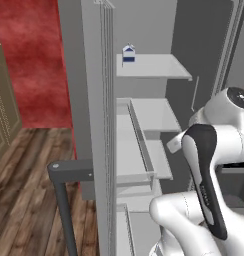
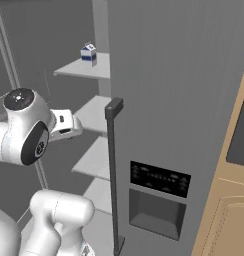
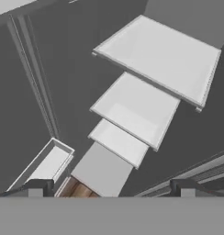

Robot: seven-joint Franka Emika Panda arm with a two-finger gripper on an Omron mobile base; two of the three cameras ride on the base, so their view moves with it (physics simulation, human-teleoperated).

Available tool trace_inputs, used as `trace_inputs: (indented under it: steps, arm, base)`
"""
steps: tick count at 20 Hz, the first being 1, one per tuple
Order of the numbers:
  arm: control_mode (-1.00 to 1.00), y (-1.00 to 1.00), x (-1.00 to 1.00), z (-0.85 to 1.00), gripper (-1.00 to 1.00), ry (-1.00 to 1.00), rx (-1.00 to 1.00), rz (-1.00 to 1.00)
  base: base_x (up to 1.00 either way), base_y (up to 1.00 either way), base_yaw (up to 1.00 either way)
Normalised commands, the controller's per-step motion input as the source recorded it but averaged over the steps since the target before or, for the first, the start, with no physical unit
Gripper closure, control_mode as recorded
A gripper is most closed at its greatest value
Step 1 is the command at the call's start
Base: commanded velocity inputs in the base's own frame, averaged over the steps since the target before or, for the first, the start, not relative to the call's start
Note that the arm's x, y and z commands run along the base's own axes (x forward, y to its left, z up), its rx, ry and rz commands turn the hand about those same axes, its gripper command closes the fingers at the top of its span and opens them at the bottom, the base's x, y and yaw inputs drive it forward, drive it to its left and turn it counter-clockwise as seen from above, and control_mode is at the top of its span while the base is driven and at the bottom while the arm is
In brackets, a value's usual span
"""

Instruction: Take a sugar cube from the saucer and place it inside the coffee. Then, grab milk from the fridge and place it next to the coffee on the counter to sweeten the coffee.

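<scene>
The milk is standing upright on the topmost visible shelf of the open fridge, at that shelf's back left corner in the left base view. Further pale shelves are stepping down below it, each bare. The arm is reaching in at the level of the middle shelves, well below the carton. The fingers are standing wide apart in the hand view, gripping nothing and looking down over the lower shelves. The dark bar handle is running down the door's edge.
</scene>
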Motion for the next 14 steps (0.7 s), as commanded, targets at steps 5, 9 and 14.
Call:
trace_inputs:
  steps: [5,9,14]
  arm:
    - [-1.0,0.11,0.0,1.0,-1.0,-0.09,-0.01,-0.08]
    - [-1.0,0.03,0.08,1.0,-1.0,-0.12,0.0,-0.13]
    - [-1.0,0.08,0.45,0.98,-1.0,-0.17,0.0,-0.16]
  base:
    - [0.0,0.0,0.0]
    - [0.0,0.0,0.0]
    - [0.0,0.0,0.0]
